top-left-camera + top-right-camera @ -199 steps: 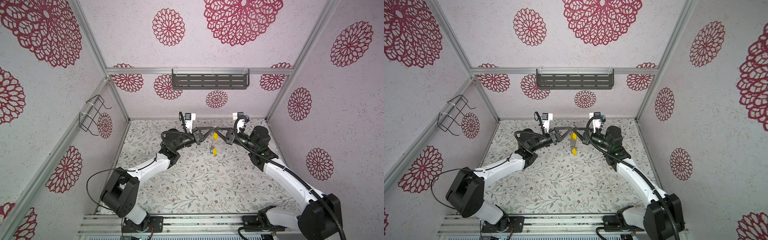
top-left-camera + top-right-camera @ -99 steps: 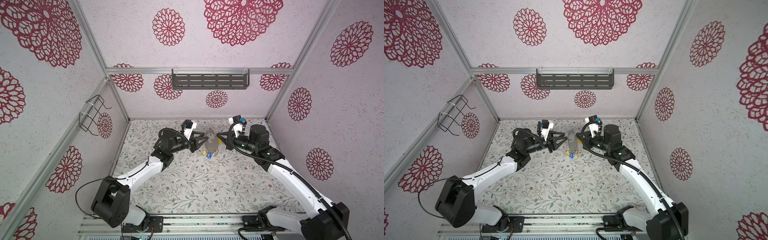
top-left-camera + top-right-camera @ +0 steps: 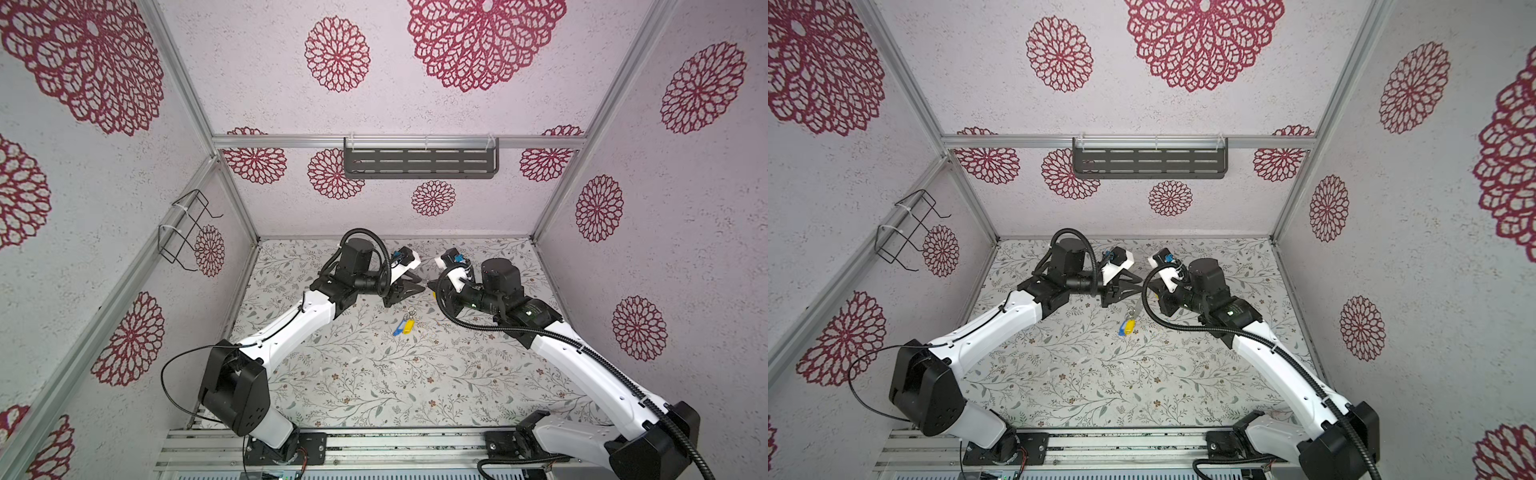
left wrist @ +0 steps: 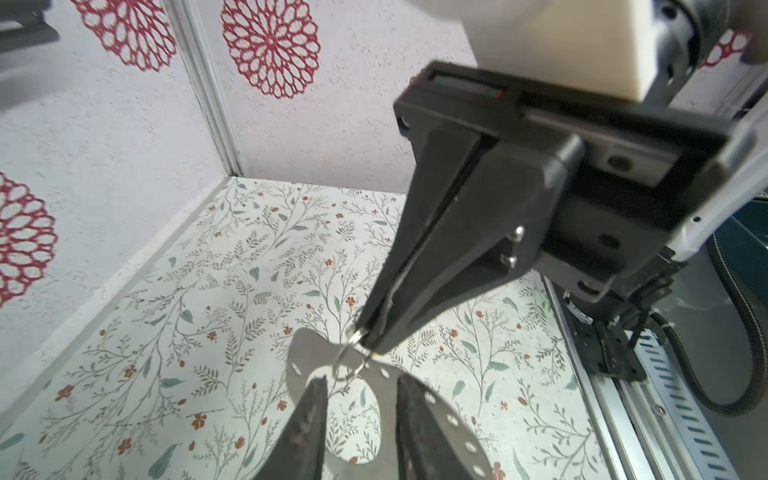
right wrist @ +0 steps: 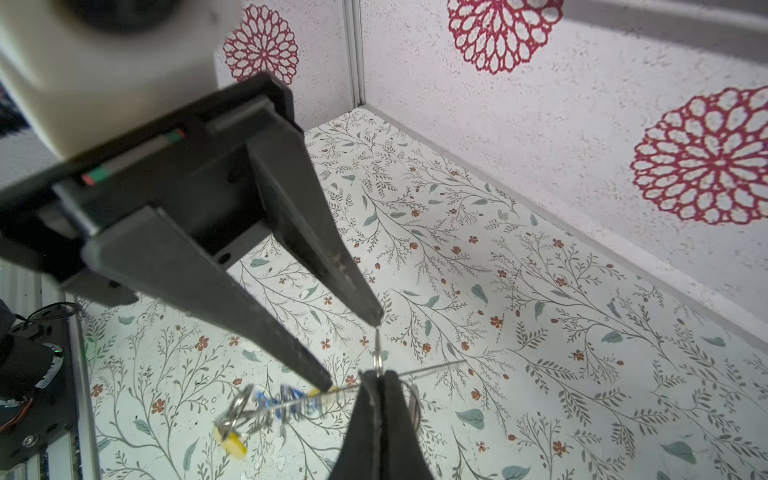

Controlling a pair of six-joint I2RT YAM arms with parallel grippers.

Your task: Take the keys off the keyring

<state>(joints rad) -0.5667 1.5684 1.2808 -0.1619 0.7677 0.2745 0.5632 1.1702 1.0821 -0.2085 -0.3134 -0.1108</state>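
The keyring [image 4: 307, 353], a flat grey plate with holes along its rim, hangs in the air between the two grippers. My right gripper [image 5: 376, 374] is shut on its rim, beside a small split ring [image 4: 349, 365]. My left gripper [image 4: 361, 378] is open, its two fingers spread in front of the plate without pinching it. In the right wrist view the keyring [image 5: 436, 366] shows edge-on, and blurred blue and yellow keys [image 5: 286, 405] dangle from it. In both top views the keys [image 3: 404, 327] [image 3: 1127, 326] hang just below the facing grippers [image 3: 419, 282] [image 3: 430, 286].
A dark slotted shelf [image 3: 419, 163] is fixed to the back wall and a wire rack [image 3: 187, 232] to the left wall. Patterned walls close in the floral floor [image 3: 353, 374] on three sides. A metal rail [image 3: 374, 444] carrying both arm bases runs along the front.
My left gripper, shut on the keyring a second ago, has let go and stands open. Both grippers have come down and forward a little, and the keys are swinging.
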